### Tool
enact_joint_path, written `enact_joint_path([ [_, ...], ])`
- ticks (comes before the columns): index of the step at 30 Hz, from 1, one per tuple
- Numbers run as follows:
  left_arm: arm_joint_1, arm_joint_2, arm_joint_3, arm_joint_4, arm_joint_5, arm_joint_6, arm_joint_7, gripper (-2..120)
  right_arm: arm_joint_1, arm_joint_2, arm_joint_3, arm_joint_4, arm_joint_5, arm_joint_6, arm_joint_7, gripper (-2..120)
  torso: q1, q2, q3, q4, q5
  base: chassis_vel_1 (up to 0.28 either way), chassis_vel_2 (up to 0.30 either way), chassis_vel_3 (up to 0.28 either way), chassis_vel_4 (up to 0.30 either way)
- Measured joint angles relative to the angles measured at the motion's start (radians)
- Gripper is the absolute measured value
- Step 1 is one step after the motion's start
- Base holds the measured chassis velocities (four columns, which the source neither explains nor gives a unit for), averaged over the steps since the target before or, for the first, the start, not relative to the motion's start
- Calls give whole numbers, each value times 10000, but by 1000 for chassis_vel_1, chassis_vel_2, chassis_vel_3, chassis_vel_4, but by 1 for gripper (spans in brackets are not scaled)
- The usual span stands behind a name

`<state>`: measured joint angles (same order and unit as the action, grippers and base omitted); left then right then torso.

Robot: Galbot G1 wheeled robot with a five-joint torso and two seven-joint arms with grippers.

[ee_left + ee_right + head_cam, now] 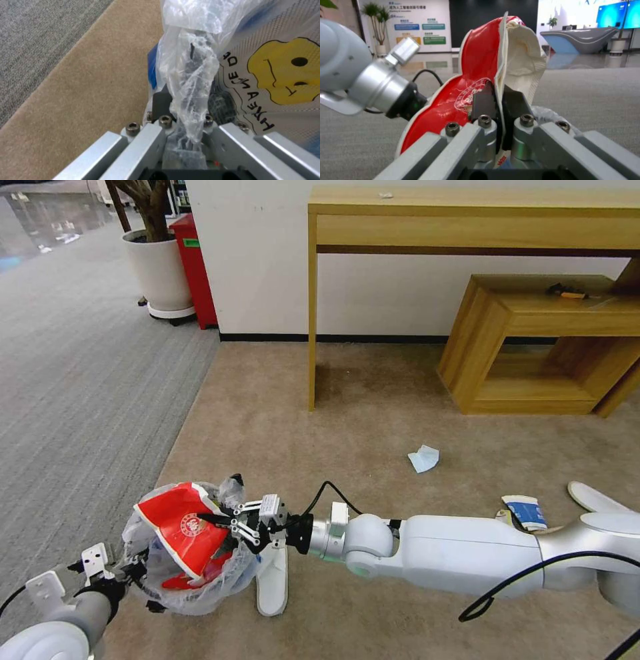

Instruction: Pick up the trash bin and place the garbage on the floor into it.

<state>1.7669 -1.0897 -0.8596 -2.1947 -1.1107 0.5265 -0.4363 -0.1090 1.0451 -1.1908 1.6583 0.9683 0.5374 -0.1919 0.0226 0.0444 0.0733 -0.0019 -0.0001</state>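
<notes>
The trash bin, lined with a crinkly translucent bag, hangs just above the beige floor at lower left. My left gripper is shut on its rim and bag; the left wrist view shows the fingers pinching bunched plastic beside a yellow smiley print. My right gripper is shut on a crushed red wrapper with a white inside, held over the bin's mouth. In the right wrist view the fingers clamp the wrapper's edge. More garbage lies on the floor: a white slipper, a pale tissue and a blue-white paper cup.
A second slipper lies partly behind my right arm. A wooden console table and a low wooden shelf stand against the wall. Grey striped carpet runs along the left, with a plant pot and a red box beyond.
</notes>
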Motion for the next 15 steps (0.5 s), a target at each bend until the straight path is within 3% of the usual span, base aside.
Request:
enact_joint_path([
  [15,251,-65,18,-267,111,3,63,0,-55,687,-148,-794,-116,131,-103,0,0,0,0,0,0,0,0,0,0],
])
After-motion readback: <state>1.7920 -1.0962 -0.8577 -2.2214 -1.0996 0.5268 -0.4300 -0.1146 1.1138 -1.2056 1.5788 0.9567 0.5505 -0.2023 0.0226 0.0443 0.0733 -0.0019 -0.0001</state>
